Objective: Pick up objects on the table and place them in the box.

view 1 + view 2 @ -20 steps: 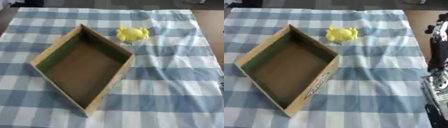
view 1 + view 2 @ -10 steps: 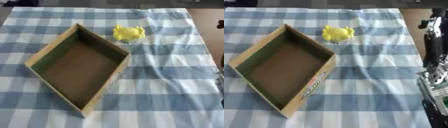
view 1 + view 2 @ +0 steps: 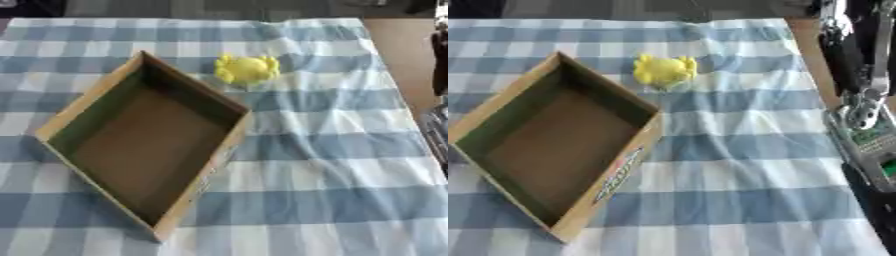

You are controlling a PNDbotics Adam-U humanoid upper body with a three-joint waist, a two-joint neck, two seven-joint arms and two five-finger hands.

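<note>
A yellow toy (image 3: 247, 69) sits on the checked cloth (image 3: 332, 150) just off the empty box (image 3: 140, 150) at one o'clock, unmoved though the camera has shifted; a robot hand shows at the right edge, but picking has not begun.

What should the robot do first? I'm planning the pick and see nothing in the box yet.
Probably reach toward the small yellow toy: it lies on the blue checked cloth just beyond the open cardboard box, whose floor is bare. A robot hand is visible at the right edge.
</note>
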